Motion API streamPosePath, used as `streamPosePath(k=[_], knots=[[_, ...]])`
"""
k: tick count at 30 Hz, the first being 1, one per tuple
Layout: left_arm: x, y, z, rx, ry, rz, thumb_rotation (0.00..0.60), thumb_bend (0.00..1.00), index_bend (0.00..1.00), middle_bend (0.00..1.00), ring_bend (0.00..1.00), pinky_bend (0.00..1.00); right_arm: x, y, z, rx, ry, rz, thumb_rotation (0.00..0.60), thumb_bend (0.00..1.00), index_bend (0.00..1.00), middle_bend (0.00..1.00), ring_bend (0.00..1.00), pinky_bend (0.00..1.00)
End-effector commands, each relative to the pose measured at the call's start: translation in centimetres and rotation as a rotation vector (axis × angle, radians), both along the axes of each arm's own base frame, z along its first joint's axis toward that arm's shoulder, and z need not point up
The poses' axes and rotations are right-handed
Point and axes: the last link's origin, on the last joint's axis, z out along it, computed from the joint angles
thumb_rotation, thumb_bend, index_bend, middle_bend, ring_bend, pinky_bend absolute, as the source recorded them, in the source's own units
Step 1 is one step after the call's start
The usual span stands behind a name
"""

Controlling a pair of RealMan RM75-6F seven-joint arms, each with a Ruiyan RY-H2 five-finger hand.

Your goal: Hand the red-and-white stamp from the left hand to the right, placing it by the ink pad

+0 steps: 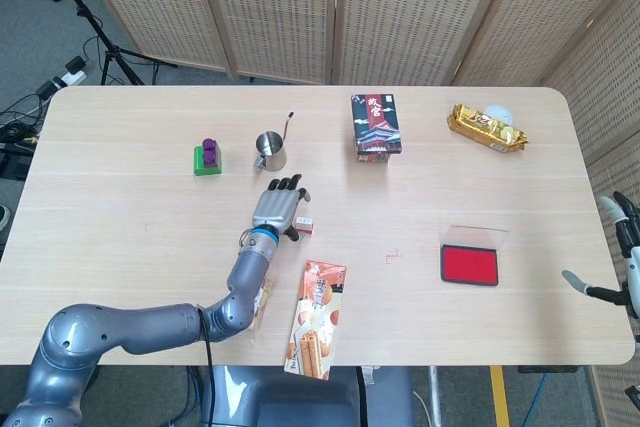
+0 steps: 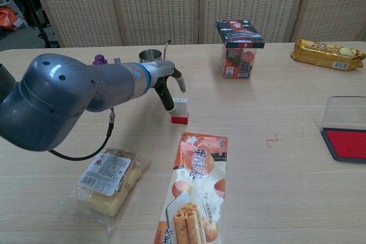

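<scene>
Chest view showed an orange snack pack (image 2: 194, 192) with illegible print nearest. Beyond it the left hand (image 2: 166, 84) had opened around the upright red-and-white stamp (image 2: 179, 111) on the counter (image 2: 274, 198), only its thumb close to it. The ink pad (image 2: 347, 143) lay well apart; the right hand's (image 1: 620, 257) fingers were spread.

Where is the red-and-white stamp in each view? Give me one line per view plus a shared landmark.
Head view: red-and-white stamp left of centre, at the left hand.
Chest view: stamp near centre, just right of that hand.
Shared landmark: the snack pack lies just below it.
</scene>
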Motion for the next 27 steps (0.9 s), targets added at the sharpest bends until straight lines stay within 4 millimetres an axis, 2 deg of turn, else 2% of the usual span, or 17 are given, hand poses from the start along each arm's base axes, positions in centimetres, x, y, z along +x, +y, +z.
streamPosePath(k=[1, 4, 7, 11, 14, 19, 20, 22, 24, 27], knots=[[0.1, 0.0, 0.4, 0.001, -0.004, -0.004, 0.6, 0.2, 0.16, 0.0, 0.0, 0.0, 0.0, 0.0, 0.0, 0.0, 0.0, -0.001, 0.6, 0.0, 0.0, 0.0, 0.0, 0.0], [0.7, -0.2, 1.5, 0.007, -0.028, -0.03, 0.6, 0.19, 0.11, 0.0, 0.0, 0.0, 0.0, 0.0, 0.0, 0.001, 0.003, -0.001, 0.6, 0.0, 0.0, 0.0, 0.0, 0.0], [1.3, -0.5, 3.6, 0.032, -0.059, -0.08, 0.6, 0.17, 0.07, 0.0, 0.0, 0.0, -0.1, 0.0, -0.1, 0.003, 0.008, -0.002, 0.6, 0.0, 0.0, 0.0, 0.0, 0.0], [1.1, -1.2, 8.4, 0.126, -0.074, -0.171, 0.6, 0.16, 0.01, 0.0, 0.0, 0.0, 0.0, 0.0, -0.3, 0.007, 0.02, -0.001, 0.6, 0.0, 0.0, 0.0, 0.0, 0.0], [-0.1, -1.6, 12.1, 0.219, -0.057, -0.215, 0.6, 0.15, 0.0, 0.0, 0.0, 0.0, 0.1, 0.1, -0.5, 0.009, 0.032, 0.002, 0.6, 0.0, 0.0, 0.0, 0.0, 0.0], [-3.9, -1.5, 17.8, 0.382, -0.044, -0.205, 0.6, 0.15, 0.0, 0.0, 0.0, 0.0, 0.5, 0.2, -1.0, 0.01, 0.058, 0.01, 0.6, 0.0, 0.0, 0.0, 0.0, 0.0], [-5.4, -1.4, 19.3, 0.416, -0.044, -0.188, 0.6, 0.15, 0.0, 0.0, 0.0, 0.0, 0.6, 0.2, -1.2, 0.01, 0.064, 0.011, 0.6, 0.0, 0.0, 0.0, 0.0, 0.0], [-7.3, -1.5, 20.9, 0.444, -0.036, -0.171, 0.6, 0.16, 0.0, 0.0, 0.0, 0.0, 0.8, 0.2, -1.4, 0.013, 0.067, 0.01, 0.6, 0.0, 0.0, 0.0, 0.0, 0.0], [-10.3, -1.7, 23.1, 0.489, -0.016, -0.143, 0.6, 0.16, 0.0, 0.0, 0.0, 0.0, 1.2, 0.0, -1.9, 0.02, 0.074, 0.01, 0.6, 0.0, 0.0, 0.0, 0.0, 0.0], [-13.7, -2.4, 25.3, 0.539, -0.028, -0.098, 0.6, 0.16, 0.0, 0.0, 0.0, 0.0, 1.9, -0.4, -2.5, 0.034, 0.103, 0.017, 0.6, 0.0, 0.0, 0.0, 0.0, 0.0]])
